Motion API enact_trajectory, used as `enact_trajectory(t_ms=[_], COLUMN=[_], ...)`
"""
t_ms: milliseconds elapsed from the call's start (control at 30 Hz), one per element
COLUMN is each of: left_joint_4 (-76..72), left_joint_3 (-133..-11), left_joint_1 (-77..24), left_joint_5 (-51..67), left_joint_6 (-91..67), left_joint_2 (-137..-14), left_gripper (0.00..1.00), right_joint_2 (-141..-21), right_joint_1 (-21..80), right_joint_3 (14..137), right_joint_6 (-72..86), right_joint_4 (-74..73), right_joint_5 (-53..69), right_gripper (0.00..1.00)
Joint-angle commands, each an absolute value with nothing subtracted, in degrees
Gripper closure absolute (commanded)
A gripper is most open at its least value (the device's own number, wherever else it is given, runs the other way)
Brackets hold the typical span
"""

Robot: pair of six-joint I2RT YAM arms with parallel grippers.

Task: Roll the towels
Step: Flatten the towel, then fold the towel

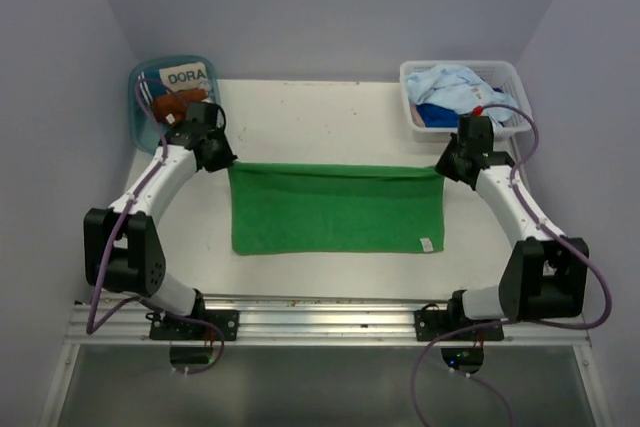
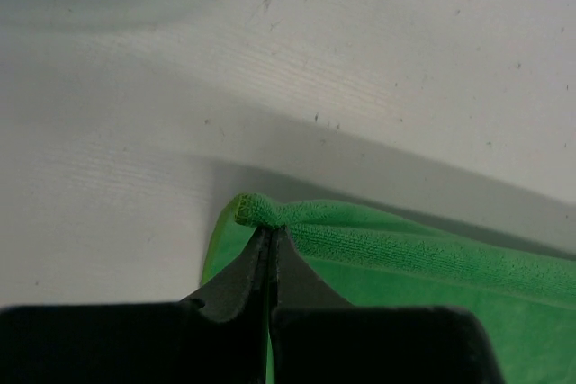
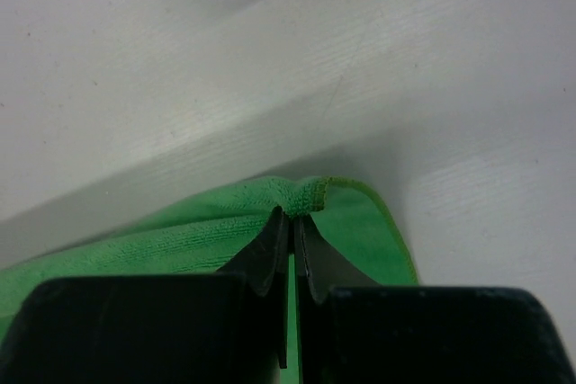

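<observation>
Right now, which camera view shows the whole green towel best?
The top external view: the green towel shows whole there, spread out. Each wrist view shows only one corner of it, pinched in the left gripper or the right gripper.

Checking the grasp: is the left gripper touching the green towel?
Touching. The left wrist view shows the left gripper shut on a pinched corner of the green towel.

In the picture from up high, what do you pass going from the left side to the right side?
blue bin → green towel → white basket
</observation>
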State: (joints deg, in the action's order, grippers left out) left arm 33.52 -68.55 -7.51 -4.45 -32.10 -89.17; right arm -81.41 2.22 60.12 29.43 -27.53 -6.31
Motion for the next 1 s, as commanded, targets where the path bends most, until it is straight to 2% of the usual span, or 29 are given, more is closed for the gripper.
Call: enact_trajectory(t_ms=[0, 200, 467, 967], left_joint_4=[35.2, 37.3, 38.8, 39.0], left_joint_3=[-64.0, -52.7, -42.0, -39.4], left_joint_1=[-7.0, -7.0, -7.0, -7.0], left_joint_5=[-1.2, 2.7, 5.5, 4.0], left_joint_6=[-30.2, -30.6, -35.7, -37.3], left_joint_2=[-82.5, -75.2, -68.0, -67.6], left_gripper=[1.0, 1.0, 1.0, 1.0], right_joint_2=[-73.3, -64.4, -52.3, -49.7], right_joint_1=[1.9, 1.9, 2.0, 1.9], right_joint_3=[54.6, 44.6, 37.7, 32.7], right_joint_6=[28.7, 33.7, 39.0, 40.6], right_joint_4=[-30.4, -35.5, -43.5, -45.2], right_joint_5=[-7.7, -3.4, -4.8, -3.4], right_gripper=[1.0, 1.0, 1.0, 1.0])
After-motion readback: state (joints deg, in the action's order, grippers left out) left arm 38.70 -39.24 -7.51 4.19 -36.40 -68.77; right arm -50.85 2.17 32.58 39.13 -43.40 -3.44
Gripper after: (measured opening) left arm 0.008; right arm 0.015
